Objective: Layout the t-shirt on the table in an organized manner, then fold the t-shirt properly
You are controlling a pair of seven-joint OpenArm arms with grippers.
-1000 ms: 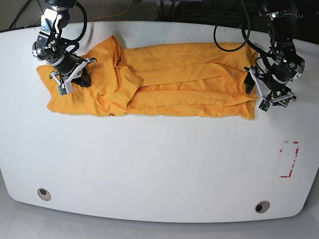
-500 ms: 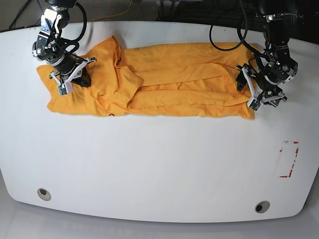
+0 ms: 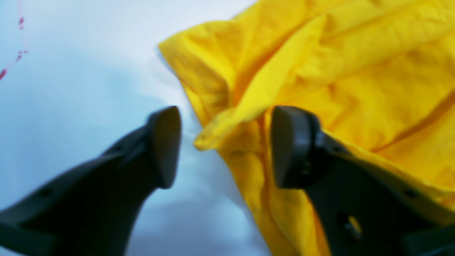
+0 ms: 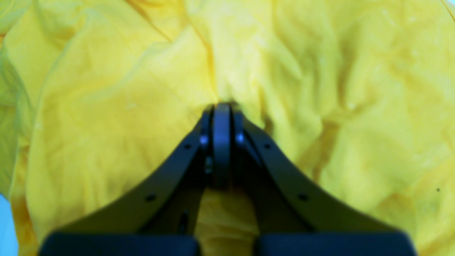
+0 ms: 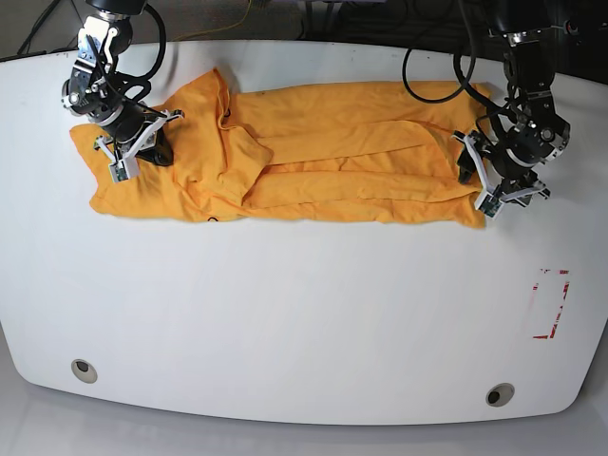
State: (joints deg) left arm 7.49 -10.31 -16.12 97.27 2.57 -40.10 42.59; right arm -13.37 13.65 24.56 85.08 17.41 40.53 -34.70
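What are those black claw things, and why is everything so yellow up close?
A robot with two arms is working at a white table. One picture looks down from above; the other two come from small cameras on the arms' wrists, so the cloth fills them. The yellow thing is a t-shirt, stretched out and wrinkly. Each claw is a tool for pinching. The right tool is pinched shut on the t-shirt. The left tool has its jaws apart around the shirt's edge, not gripping yet. A red tape outline and grey holes are on the table too.

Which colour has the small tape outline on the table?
Red: the tape outline on the white table shows best in the base view.
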